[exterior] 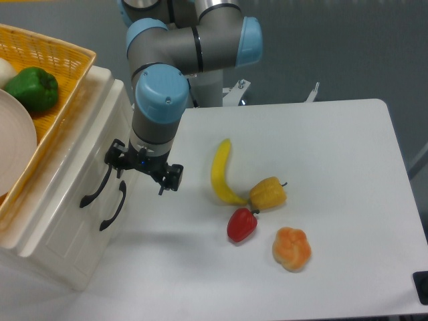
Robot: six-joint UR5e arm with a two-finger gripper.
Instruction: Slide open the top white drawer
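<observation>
The top white drawer [75, 175] is the upper front of the cream-white cabinet at the left and sits closed, flush with the front. Its curved black handle [95, 188] is on that front. The lower drawer's identical handle [113, 206] is just below and to the right of it. My gripper [144, 175] hangs from the blue and grey arm just right of the cabinet front. Its jaws stand apart and hold nothing. The left fingertip [114, 158] is close to the upper end of the top handle; I cannot tell whether it touches.
A yellow woven basket [63, 63] on the cabinet holds a green pepper [32, 88] and a white plate [13, 147]. On the table lie a banana [221, 172], a yellow pepper [269, 193], a red pepper [241, 225] and an orange pepper [291, 249].
</observation>
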